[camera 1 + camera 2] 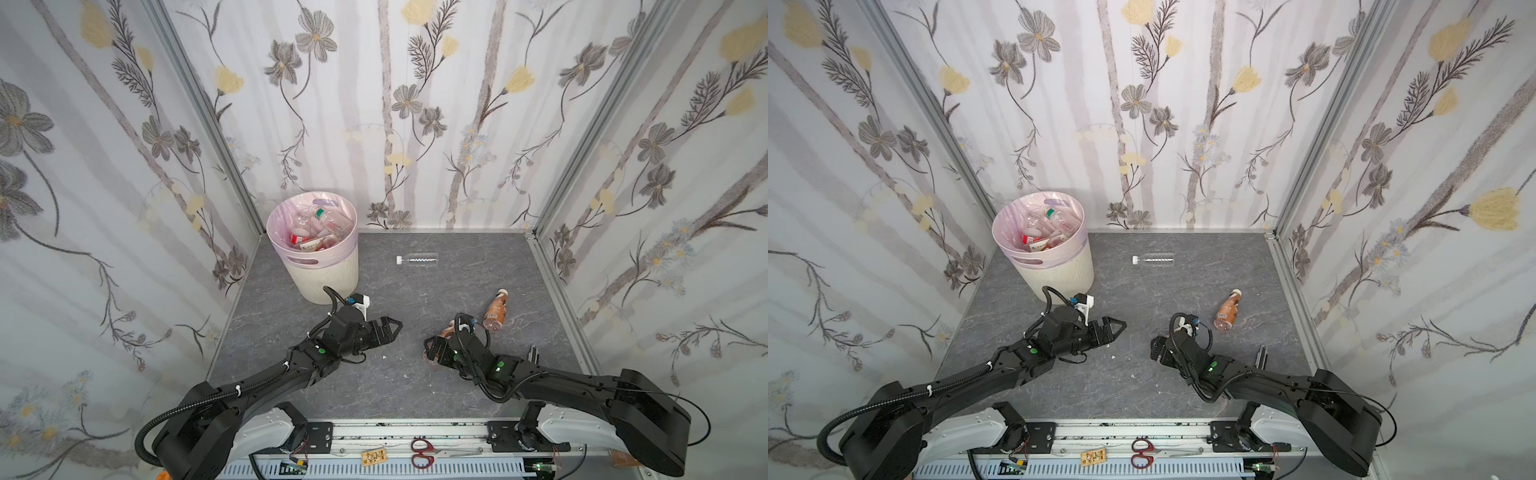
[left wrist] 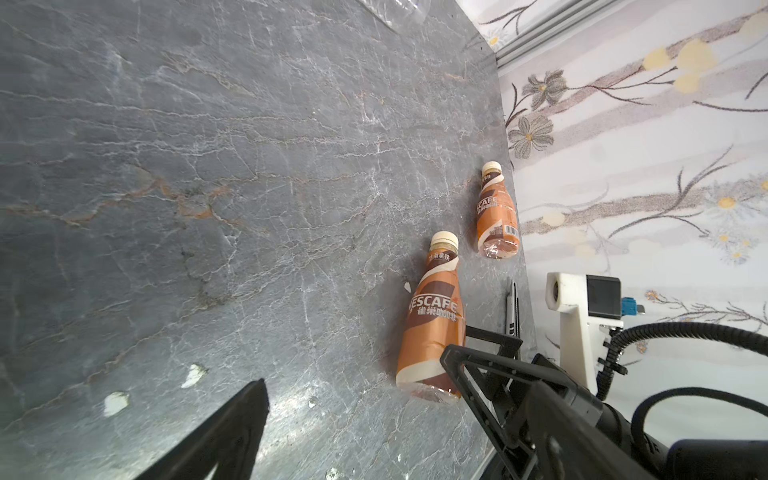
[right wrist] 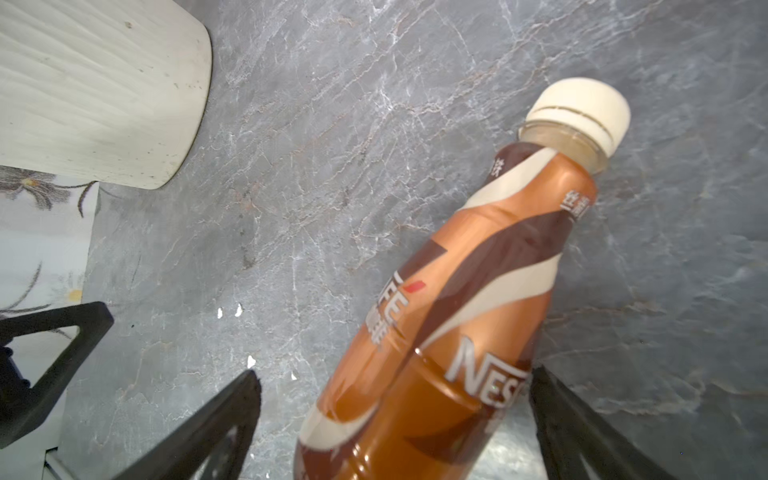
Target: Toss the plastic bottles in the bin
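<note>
The cream bin stands at the back left, lined in pink, with several plastic bottles inside. A clear bottle lies mid-table. A brown coffee bottle lies at the right. A second brown bottle lies between the fingers of my right gripper, which is open and straddles its lower body. My left gripper hangs open and empty, facing it.
Floral walls close in three sides. The bin's wall shows beyond the left gripper. A small black metal piece lies near the right edge. Red scissors rest on the front rail. White crumbs dot the slate.
</note>
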